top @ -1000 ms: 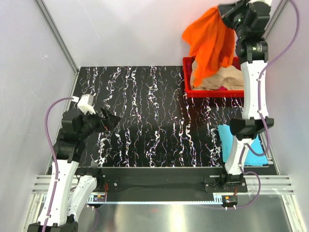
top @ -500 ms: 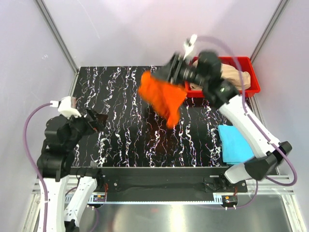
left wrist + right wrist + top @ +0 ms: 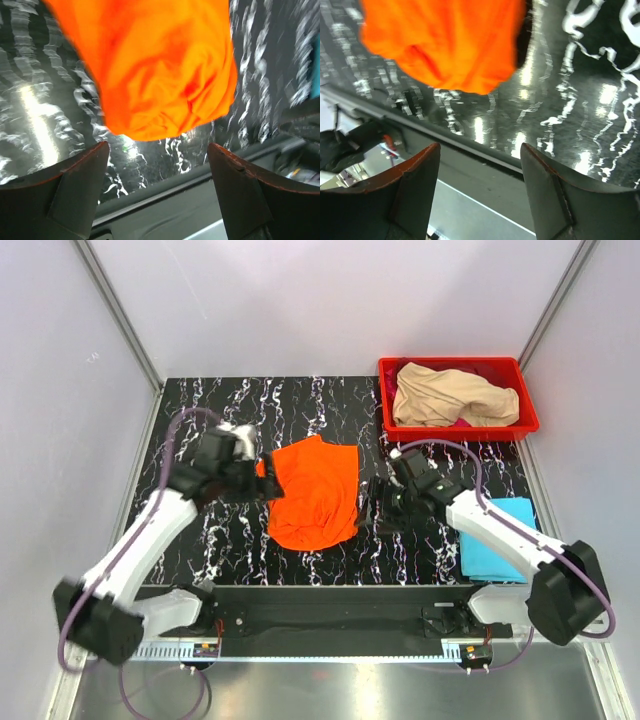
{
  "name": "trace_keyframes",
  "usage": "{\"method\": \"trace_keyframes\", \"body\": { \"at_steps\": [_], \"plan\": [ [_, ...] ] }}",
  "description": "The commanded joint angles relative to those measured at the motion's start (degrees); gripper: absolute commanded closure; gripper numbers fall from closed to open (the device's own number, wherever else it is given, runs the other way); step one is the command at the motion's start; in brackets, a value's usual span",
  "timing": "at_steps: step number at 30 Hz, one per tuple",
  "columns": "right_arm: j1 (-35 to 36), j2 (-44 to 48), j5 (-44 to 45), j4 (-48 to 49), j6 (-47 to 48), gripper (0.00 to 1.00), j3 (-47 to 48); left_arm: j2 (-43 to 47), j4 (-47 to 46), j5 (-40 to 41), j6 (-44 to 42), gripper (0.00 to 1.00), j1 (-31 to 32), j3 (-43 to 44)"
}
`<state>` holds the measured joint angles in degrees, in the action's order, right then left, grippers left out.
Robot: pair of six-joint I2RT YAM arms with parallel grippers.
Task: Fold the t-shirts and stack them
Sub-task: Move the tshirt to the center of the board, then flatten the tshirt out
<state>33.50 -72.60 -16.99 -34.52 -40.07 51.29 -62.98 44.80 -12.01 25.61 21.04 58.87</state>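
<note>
Two hands flank the orange shirt (image 3: pixel 315 495), lying lengthwise near-to-far on the surface (image 3: pixel 200 410): left hand (image 3: pixel 262 479) at its left edge, right hand (image 3: pixel 373 507) just beside its right edge, both spread open, empty

No legible text, label, brand, number or sign visible.

Three items are carried on a black, white-veined marble-pattern table top (image 3: pixel 300 410). A red rectangular plastic bin (image 3: pixel 460 433) is set at the far right corner. A bright orange cloth t-shirt (image 3: pixel 315 490) is spread out, creased, to the left of the bin and nearer the bases. A folded light blue cloth t-shirt (image 3: pixel 482 562) is laid in front of the bin, apart from it.
</note>
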Motion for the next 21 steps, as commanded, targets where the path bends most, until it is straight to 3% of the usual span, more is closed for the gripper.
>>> {"method": "trace_keyframes", "body": {
  "at_steps": [1, 5, 7, 9, 14, 21],
  "plan": [
    [-1.67, -3.32, 0.65, 6.56, -1.32, 0.27, -1.89, -9.94, -6.29, 3.48, -3.44, 0.16, 7.33, 6.93],
    [-9.12, -7.73, -3.38, 6.84, -3.07, 0.34, -3.9, -19.01, -12.52, 2.8, -6.88, 0.33, 16.91, 9.77],
    [-11.86, -6.78, -8.56, 9.89, -3.52, 0.52, -6.54, -22.7, -14.55, 1.12, -6.27, 0.4, 19.12, 9.25],
    [-13.63, -5.54, -11.47, 12.36, -3.43, 0.63, -9.87, -25.77, -16.84, 0.32, -5.83, 0.42, 21.84, 9.15],
    [-13.72, -6.67, -16.83, 20.62, -3.52, 0.55, -12.96, -32.02, -17.99, 3.3, -4.95, 0.33, 23.52, 9.59],
    [-13.63, -13.77, -20.79, 29.59, -5.8, 0.53, -13.58, -38.08, -21.5, 2.7, -4.34, 0.4, 23.52, 9.86]
  ]
}}
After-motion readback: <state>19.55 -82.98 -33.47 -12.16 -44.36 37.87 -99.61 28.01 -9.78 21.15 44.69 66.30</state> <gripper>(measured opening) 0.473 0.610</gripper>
